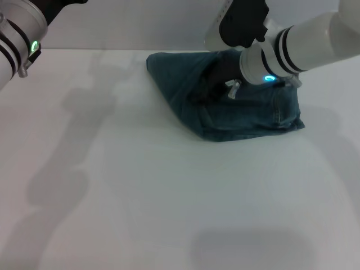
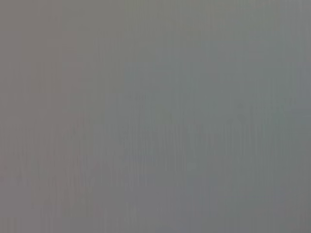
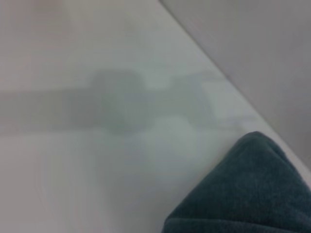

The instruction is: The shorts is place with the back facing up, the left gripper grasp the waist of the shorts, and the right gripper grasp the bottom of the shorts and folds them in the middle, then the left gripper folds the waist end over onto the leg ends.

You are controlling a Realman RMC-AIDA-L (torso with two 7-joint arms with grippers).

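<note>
Your shorts [image 1: 225, 98] lie bunched in a folded heap on the far right part of the white table [image 1: 140, 197], one corner pointing far-left, stitched denim edge showing at the right side. The right gripper [image 1: 216, 84] is down on top of the heap, near its middle, black claw pressed into the cloth; can't tell if the fingers are apart or together. Right wrist cam shows just a rounded denim corner [image 3: 248, 189] on the table. Left arm [image 1: 19, 42], green light on, sits up at the far left, well apart from the shorts; its gripper isn't visible.
</note>
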